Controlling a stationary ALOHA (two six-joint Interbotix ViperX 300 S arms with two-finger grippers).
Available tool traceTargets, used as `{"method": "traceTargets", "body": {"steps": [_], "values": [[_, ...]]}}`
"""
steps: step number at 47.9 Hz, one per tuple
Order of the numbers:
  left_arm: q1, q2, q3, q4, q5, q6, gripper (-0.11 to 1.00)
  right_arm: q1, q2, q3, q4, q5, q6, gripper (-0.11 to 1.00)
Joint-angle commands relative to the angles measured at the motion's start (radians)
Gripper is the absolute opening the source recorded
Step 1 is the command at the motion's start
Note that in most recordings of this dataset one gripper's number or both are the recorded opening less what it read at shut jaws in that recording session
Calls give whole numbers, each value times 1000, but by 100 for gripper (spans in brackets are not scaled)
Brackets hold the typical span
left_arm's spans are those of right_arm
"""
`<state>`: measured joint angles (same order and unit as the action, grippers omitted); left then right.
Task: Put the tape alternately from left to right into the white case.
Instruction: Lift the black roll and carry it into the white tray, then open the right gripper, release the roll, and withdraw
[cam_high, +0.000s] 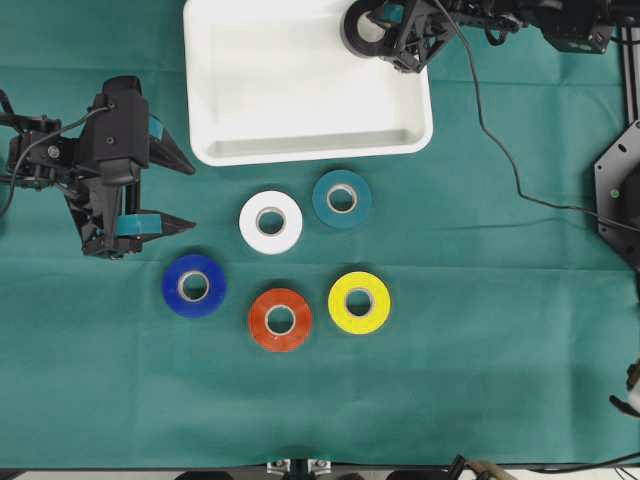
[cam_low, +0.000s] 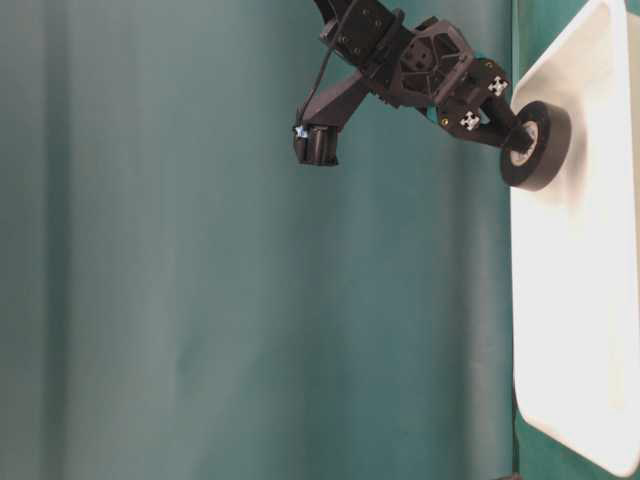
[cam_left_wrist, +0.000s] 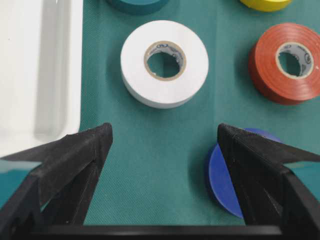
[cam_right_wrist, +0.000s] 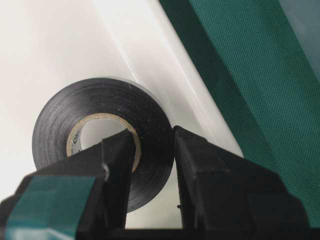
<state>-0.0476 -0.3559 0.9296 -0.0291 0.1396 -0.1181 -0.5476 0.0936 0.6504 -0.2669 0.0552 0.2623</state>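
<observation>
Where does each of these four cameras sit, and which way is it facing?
Overhead: straight down on the white case, five rolls, both arms.
Table-level: low, sideways at the right gripper holding the black tape roll over the case.
Left wrist: past the open left gripper at the white tape roll.
Right wrist: jaws shut on the black roll.
Both right-arm views share that roll.

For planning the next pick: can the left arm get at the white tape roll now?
Probably yes: the left tool is open, and only bare green cloth separates it from the white tape roll.

Small print rings the white roll's (cam_left_wrist: 164, 63) pale core, too tiny to read.
</observation>
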Motion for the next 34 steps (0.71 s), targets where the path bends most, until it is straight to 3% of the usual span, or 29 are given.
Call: {"method": "traceTargets", "body": {"steps": [1, 5, 15, 34], "values": [[-6, -5, -9, -2, -8, -2, 54, -2, -14, -26, -2, -3, 2, 24], [-5, -6, -9, -2, -9, -2, 54, 0, -14, -26, -2, 0, 2, 28], [-6, -6, -11, -2, -9, -2, 54, -2, -15, -28, -2, 25, 2, 85], [-9, -5, -9, -2, -9, -2, 54, 8, -52, -17, -2, 37, 3, 81]]}}
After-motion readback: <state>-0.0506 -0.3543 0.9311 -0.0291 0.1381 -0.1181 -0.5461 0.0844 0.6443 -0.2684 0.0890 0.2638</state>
